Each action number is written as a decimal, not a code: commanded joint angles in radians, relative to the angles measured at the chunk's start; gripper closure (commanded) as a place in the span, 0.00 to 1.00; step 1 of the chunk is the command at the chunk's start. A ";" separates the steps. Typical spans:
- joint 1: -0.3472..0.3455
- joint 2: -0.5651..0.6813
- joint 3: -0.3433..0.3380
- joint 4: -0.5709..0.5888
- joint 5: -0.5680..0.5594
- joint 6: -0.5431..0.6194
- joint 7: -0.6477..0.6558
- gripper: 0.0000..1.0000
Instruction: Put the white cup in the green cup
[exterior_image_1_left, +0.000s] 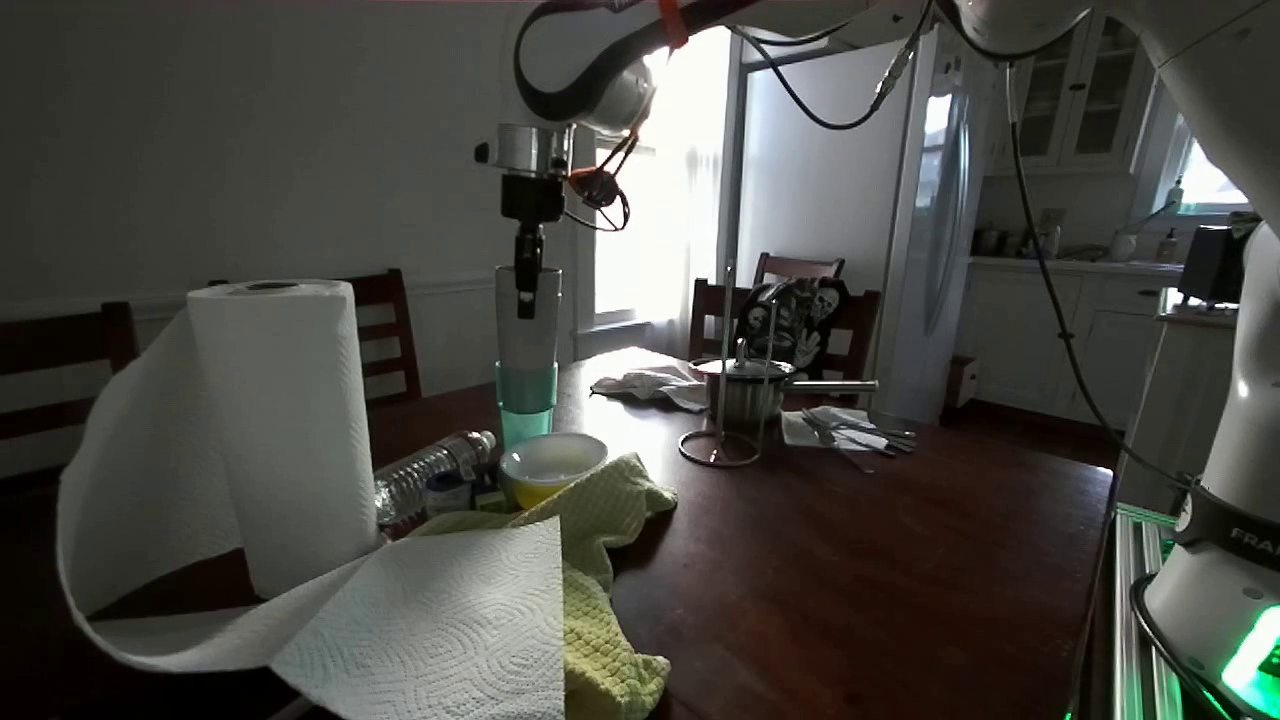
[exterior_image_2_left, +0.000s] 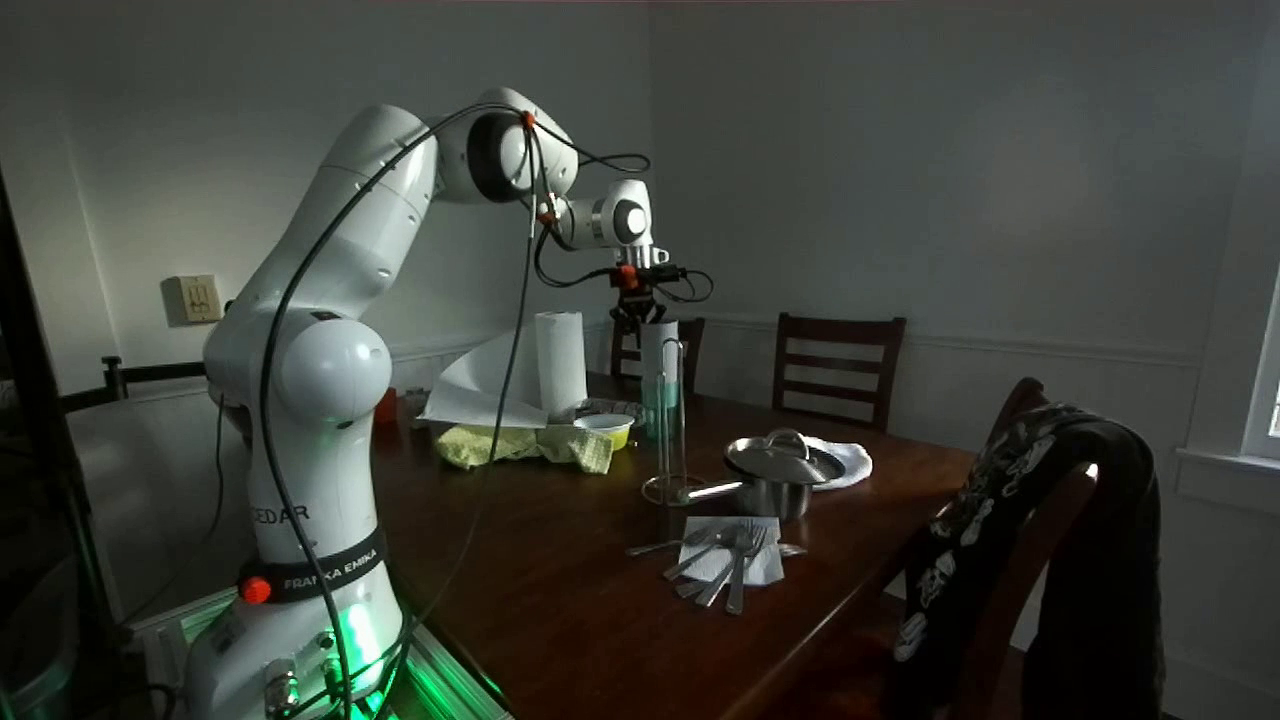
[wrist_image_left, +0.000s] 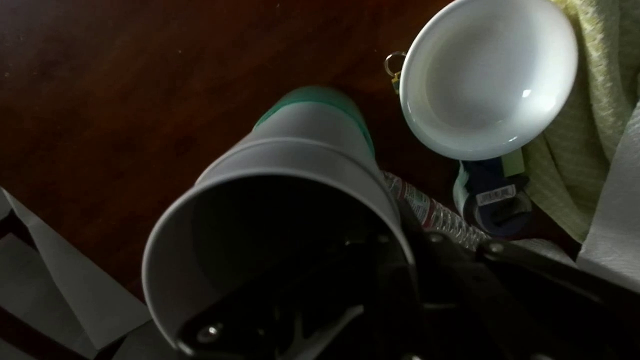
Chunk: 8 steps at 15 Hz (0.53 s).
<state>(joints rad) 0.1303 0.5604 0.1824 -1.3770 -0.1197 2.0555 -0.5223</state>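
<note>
The white cup (exterior_image_1_left: 528, 342), its base inside the green cup (exterior_image_1_left: 526, 408), was pinched high by the fingers (exterior_image_1_left: 526, 275), presumably for clearance.

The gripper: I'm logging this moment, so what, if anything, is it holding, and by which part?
The white cup, it appears: the gripper pinches its wall at the open upper rim, one finger inside and one outside.

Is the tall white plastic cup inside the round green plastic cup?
Partly in: the white cup shows through the translucent green cup.
</note>
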 joint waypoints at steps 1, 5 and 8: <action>-0.011 0.010 0.009 0.012 0.033 0.021 0.001 0.99; -0.010 0.014 0.010 0.012 0.034 0.022 -0.003 0.62; -0.008 0.010 0.008 0.009 0.031 0.022 -0.003 0.42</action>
<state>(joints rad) 0.1303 0.5664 0.1828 -1.3770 -0.1103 2.0722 -0.5222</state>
